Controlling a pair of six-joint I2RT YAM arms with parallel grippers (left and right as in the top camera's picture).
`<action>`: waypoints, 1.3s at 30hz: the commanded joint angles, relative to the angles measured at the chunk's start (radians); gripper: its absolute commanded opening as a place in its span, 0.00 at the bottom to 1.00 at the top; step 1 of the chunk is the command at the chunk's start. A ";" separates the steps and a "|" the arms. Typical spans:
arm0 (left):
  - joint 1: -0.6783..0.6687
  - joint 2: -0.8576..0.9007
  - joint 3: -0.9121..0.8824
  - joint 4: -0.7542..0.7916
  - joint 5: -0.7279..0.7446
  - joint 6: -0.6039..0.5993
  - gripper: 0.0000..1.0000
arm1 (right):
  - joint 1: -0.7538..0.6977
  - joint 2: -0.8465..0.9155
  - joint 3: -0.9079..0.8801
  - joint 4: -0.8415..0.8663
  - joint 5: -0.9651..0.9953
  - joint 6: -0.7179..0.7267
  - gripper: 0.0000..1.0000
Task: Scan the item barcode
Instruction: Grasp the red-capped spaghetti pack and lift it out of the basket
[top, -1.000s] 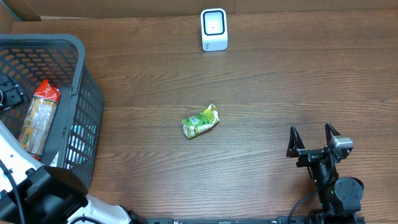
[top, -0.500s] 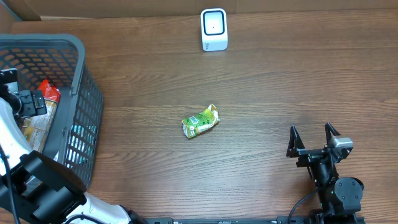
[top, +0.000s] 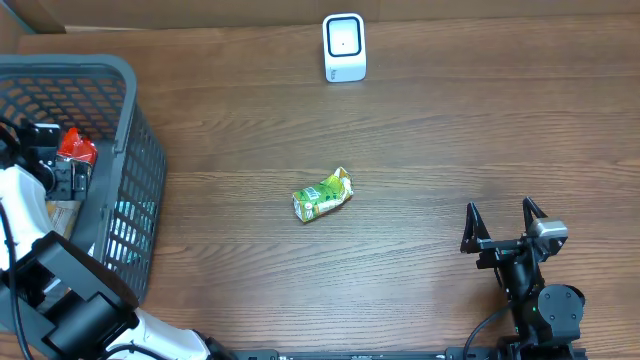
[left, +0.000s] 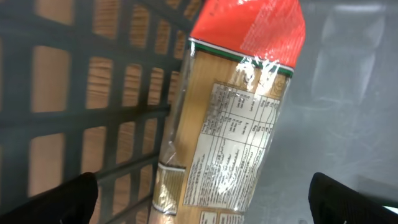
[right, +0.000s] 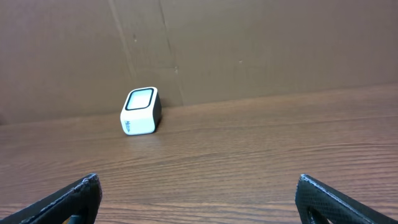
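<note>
- Your left gripper (left: 214, 199) is inside the basket (top: 146, 170) at the left edge of the table (top: 450, 130). Its jaws stand wide: in the wrist view the two fingertips sit at the bottom corners of the frame.
- Nothing is clamped between those fingers. The pack (left: 242, 124) lies beyond them, and you cannot tell from these views whether either tip touches it.
- The pack has a red top, clear wrap over a pale tan body, and a printed label panel facing the left wrist camera. The print is too small to read.
- It lies tilted against the basket's grid wall, red end towards the far side.
- Your right gripper (top: 500, 222) sits at the near right of the table, jaws wide and empty, pointing towards the far side.
- The scanner (top: 344, 47), a small white box, stands at the far edge near the middle. Its window faces the near side, and it shows in the right wrist view too.
- A green pouch (top: 323, 194) lies crumpled on the bare wood about mid-table. It is well apart from both grippers and from the scanner.
</note>
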 joint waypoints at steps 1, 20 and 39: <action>0.006 0.029 -0.024 0.015 -0.002 0.041 1.00 | 0.008 -0.011 -0.011 0.003 0.005 0.003 1.00; 0.005 0.217 -0.027 0.006 -0.001 -0.049 0.45 | 0.008 -0.011 -0.011 0.003 0.005 0.003 1.00; -0.086 0.154 0.295 -0.150 -0.032 -0.392 0.04 | 0.008 -0.011 -0.011 0.003 0.005 0.003 1.00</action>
